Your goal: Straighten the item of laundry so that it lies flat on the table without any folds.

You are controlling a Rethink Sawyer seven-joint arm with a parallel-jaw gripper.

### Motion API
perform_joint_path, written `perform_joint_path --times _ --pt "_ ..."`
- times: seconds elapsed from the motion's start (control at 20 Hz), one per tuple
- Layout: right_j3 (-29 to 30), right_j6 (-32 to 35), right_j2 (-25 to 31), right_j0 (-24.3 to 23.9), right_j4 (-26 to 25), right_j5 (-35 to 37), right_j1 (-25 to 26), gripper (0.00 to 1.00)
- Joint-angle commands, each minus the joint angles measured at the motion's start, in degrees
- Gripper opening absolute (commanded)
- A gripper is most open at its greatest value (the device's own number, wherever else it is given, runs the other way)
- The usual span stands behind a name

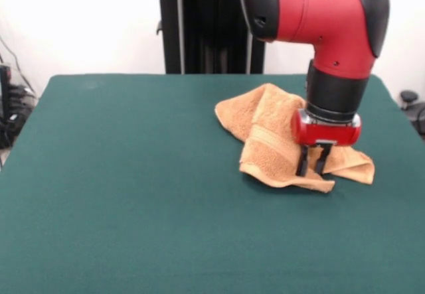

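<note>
The item of laundry (269,135), an orange-tan terry towel, lies crumpled and folded over itself on the right half of the dark green table (133,194). A flat woven band runs across its front fold. My gripper (313,169) comes straight down from the red and black arm onto the towel's front right part. Its two dark fingers (303,162) stand close together, their tips at the cloth near the front edge. Whether cloth is pinched between them does not show. A corner of the towel pokes out to the right of the gripper.
The arm's red elbow and black wrist hang over the towel's back right portion and hide it. Green table surface stretches to the left and to the front of the towel. The table's right edge lies close beyond the towel's right corner.
</note>
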Motion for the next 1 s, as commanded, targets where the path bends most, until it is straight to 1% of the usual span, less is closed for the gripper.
perform_joint_path --times 0.05,0.45,0.65,0.7,0.8,0.9,1.0 --pt "2.09 12.48 3.37 1.76 2.15 -5.87 9.39 0.0" --pt "1.92 13.97 1.88 3.55 3.66 -6.17 9.28 0.0" --pt "1.62 16.5 1.06 4.98 7.1 -4.22 8.35 0.0" --pt "0.78 16.81 0.5 5.68 8.05 -2.97 8.11 0.0" --pt "-2.74 15.84 -0.68 6.81 9.58 0.14 8.94 0.0" --pt "-7.76 13.55 -1.86 7.59 10.58 6.67 9.67 0.0" --pt "-13.65 11.94 -3.21 8.33 11.28 15.11 10.38 0.0"
